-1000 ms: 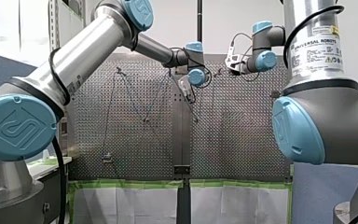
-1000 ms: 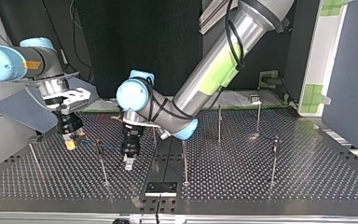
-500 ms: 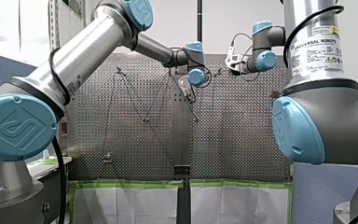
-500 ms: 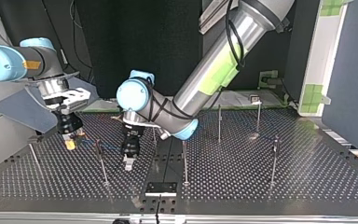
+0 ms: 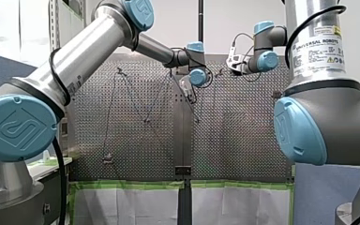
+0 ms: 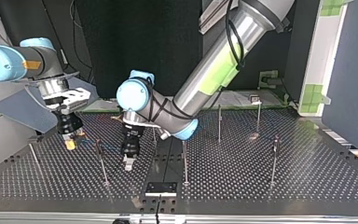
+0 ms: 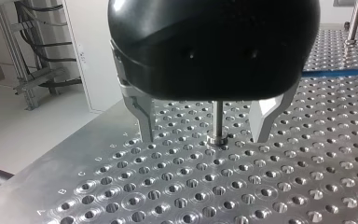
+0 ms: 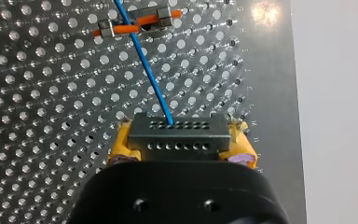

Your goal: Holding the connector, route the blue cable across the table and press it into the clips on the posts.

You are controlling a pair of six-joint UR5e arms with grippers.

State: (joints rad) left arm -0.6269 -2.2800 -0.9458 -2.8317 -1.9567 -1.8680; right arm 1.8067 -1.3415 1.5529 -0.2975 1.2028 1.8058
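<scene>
1. Right gripper (image 8: 179,142), the one with the yellow pads, is clamped tight on the dark grey rectangular connector with rows of small holes (image 8: 179,133). The pads squeeze it from both sides.
2. The thin blue cable (image 8: 145,67) comes out of the connector's far face. It runs ahead over the perforated metal table (image 8: 42,121) to a small metal clip with an orange bar (image 8: 137,22) and crosses it. Can't tell if it's actually seated in there.
3. Left gripper (image 7: 205,137), black with bare metal fingers (image 7: 143,114), is spread wide and gripping nothing. A thin steel post (image 7: 218,119) shows in the gap between the fingers, and neither one touches it.
4. In the top view, the right gripper hangs low at the view's left and the left gripper sits nearer the middle, tips close above the table. Another slim post (image 6: 101,161) stands between the two. A few more posts are scattered over the view's right half.
</scene>
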